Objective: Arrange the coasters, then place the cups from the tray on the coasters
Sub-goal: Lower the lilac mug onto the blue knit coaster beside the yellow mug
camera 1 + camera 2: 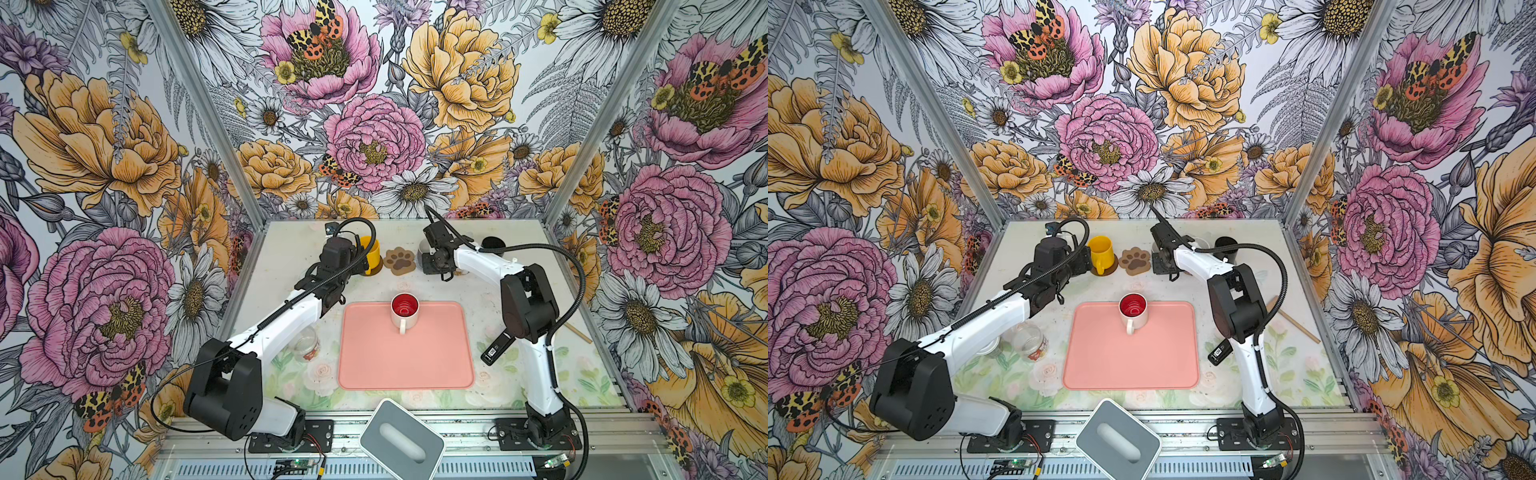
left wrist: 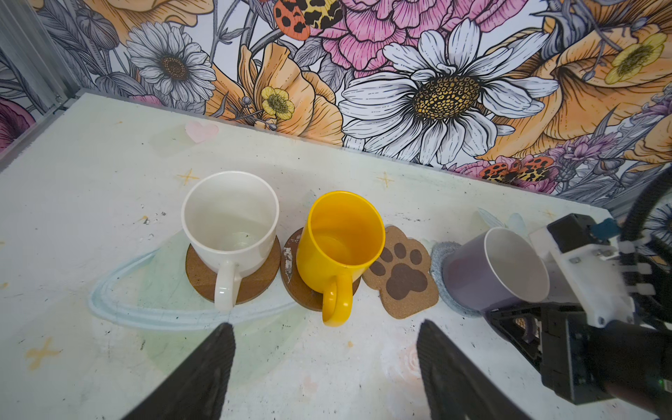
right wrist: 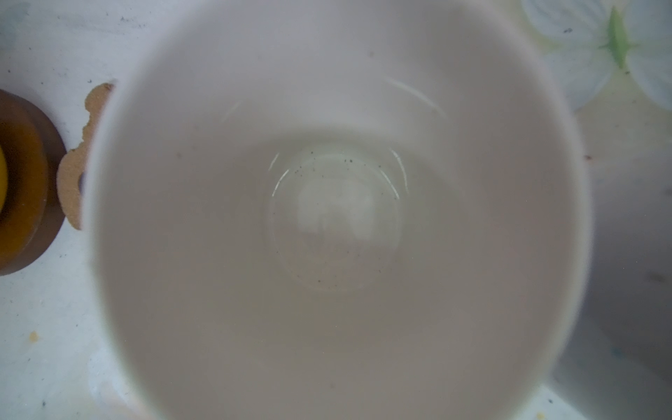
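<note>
The right gripper (image 2: pixel 523 323) is closed down on what seems to be the handle of the lavender mug (image 2: pixel 483 276). The mug stands over the grey-blue woven coaster (image 2: pixel 442 254), just beside the paw-print coaster (image 2: pixel 402 276). It looks to lean away from the paw print, and whether its base is fully down cannot be told. If the jaws part while it leans or sits off-centre, it could rock, tip or settle half off the mat, and a sideways pull on withdrawal could drag the soft mat into the paw print. The left gripper (image 2: pixel 324 338) is wide open and empty, close to the handle of the yellow mug (image 2: pixel 338 247), which sits on a brown disc (image 2: pixel 298 291) on the paw print's other side; a careless move could hook that handle. The red-lined mug (image 1: pixel 404 313) stands on the tray (image 1: pixel 395 361), well apart from the paw print, and probably belongs in that narrow gap, where a knock is easy.
</note>
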`<action>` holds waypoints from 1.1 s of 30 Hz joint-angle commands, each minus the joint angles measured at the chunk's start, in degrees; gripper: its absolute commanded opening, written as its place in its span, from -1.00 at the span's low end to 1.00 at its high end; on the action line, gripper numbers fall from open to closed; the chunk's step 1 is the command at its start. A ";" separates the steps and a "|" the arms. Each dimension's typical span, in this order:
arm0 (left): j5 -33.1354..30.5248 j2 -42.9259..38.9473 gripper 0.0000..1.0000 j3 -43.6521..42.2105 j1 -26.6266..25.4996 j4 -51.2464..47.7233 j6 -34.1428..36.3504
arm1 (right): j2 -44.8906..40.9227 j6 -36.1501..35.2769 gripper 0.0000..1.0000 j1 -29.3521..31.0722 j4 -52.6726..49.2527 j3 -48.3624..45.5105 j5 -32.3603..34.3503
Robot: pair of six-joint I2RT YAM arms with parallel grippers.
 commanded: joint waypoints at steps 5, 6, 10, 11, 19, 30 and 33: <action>0.69 -0.70 0.60 -0.79 0.56 1.01 -0.60 | 0.16 -0.01 -0.81 -0.27 2.27 2.28 0.77; 0.75 -0.71 0.60 -0.86 0.58 1.01 -0.65 | 0.07 0.00 -0.70 -0.21 2.25 2.24 0.81; 0.71 -0.70 0.60 -0.92 0.53 1.00 -0.67 | -0.06 0.09 -0.48 -0.19 2.21 2.08 0.80; 0.76 -0.71 0.61 -0.87 0.58 1.01 -0.67 | -0.16 0.09 -0.45 -0.23 2.22 1.98 0.82; 0.71 -1.02 0.60 -0.97 0.59 1.01 -0.67 | -1.11 0.47 -0.27 -0.21 2.26 1.40 0.47; 0.55 -2.32 0.60 -1.57 0.59 0.89 -0.76 | -7.60 1.37 0.13 0.60 2.36 -4.00 1.71; 0.54 -2.89 0.60 -1.75 0.59 0.89 -0.76 | -10.12 1.56 0.17 1.07 2.36 -5.76 2.16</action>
